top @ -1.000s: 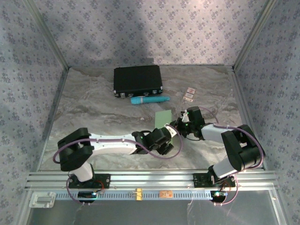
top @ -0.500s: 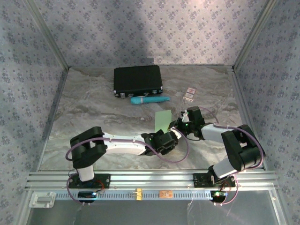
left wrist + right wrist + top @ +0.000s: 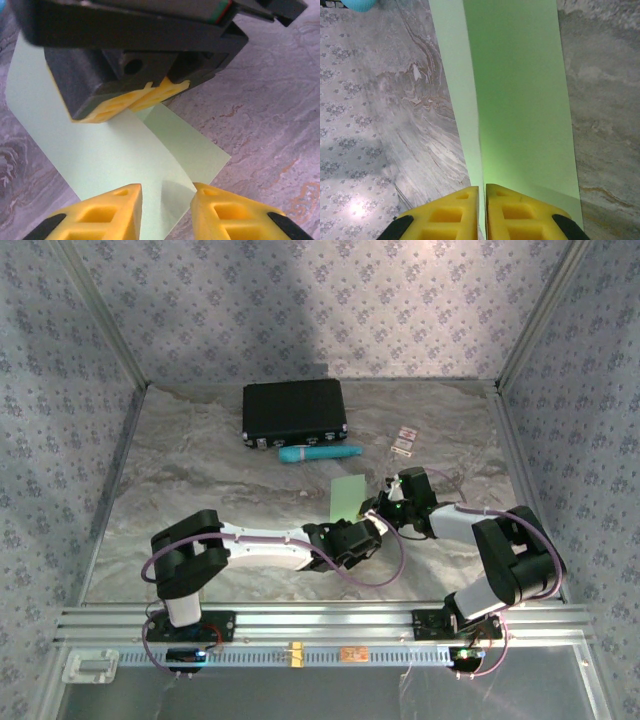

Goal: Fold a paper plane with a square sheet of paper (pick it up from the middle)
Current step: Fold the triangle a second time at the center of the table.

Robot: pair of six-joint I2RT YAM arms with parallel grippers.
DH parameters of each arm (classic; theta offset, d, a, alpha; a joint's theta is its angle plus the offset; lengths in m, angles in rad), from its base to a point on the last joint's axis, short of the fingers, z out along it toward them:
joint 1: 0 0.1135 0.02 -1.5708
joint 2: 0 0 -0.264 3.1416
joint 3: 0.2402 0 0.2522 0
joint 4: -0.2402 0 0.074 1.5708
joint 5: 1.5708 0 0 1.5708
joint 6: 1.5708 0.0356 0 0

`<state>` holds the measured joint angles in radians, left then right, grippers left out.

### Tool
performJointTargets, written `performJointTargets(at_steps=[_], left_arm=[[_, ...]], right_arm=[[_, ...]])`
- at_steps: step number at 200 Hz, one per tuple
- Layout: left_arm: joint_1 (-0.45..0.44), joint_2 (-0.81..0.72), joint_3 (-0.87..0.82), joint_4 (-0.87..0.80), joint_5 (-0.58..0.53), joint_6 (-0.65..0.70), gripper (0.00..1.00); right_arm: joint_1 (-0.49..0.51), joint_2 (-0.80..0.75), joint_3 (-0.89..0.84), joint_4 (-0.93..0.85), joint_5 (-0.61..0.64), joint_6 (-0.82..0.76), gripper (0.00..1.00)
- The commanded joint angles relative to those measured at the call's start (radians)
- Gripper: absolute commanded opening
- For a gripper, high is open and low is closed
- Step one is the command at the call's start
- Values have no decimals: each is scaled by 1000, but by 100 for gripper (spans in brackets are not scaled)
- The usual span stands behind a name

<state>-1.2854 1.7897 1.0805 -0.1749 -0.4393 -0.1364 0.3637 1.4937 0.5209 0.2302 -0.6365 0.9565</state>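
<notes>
The left arm (image 3: 262, 540) and right arm (image 3: 462, 516) meet at the green paper (image 3: 348, 495). A black case (image 3: 294, 412) and a blue tube (image 3: 318, 453) lie behind it.

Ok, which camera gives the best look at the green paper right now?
The left wrist view: it shows the paper up close, curling, with a corner and two edges clear, pinched in the right gripper. The right wrist view has a long strip running out from that pinch; the top view, a small pale patch.

Robotics lab test cell: a small booth with flower-patterned walls (image 3: 300, 310), a marbled grey tabletop (image 3: 190, 470) and aluminium corner posts (image 3: 100, 322). A left arm (image 3: 255, 540) and right arm (image 3: 505, 560) (white and black, trailing cables) are bolted to a slotted metal rail (image 3: 320, 620).
</notes>
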Motion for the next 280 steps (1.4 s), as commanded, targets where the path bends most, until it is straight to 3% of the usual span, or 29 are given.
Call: performJointTargets(at_steps=[1,17,36,61,82,117,138,196,280], left_arm=[[-9,4,18,-12,-19,-2,22],[-7,-3,13,-11,-16,-10,12],[1,-12,8,-9,0,-33,7],[41,-52,-24,16,100,-84,0],[105,-96,-67,65,258,-141,0],[226,-138,-143,172,528,-233,0],[259,-137,-156,199,599,-257,0],[298,-127,-168,224,665,-288,0],[325,-110,-156,197,711,-278,9]], right_arm=[[-7,-23,14,-21,-6,-5,14],[-9,-28,10,-20,-1,-7,14],[-16,-38,5,-24,2,-10,18],[-42,-77,1,-79,22,-40,25],[-77,-131,-7,-146,50,-65,40],[-104,-241,-22,-271,122,-107,45],[-90,-277,-49,-255,107,-90,40],[38,-275,-83,-194,105,-43,18],[95,-143,-50,-72,93,-13,10]])
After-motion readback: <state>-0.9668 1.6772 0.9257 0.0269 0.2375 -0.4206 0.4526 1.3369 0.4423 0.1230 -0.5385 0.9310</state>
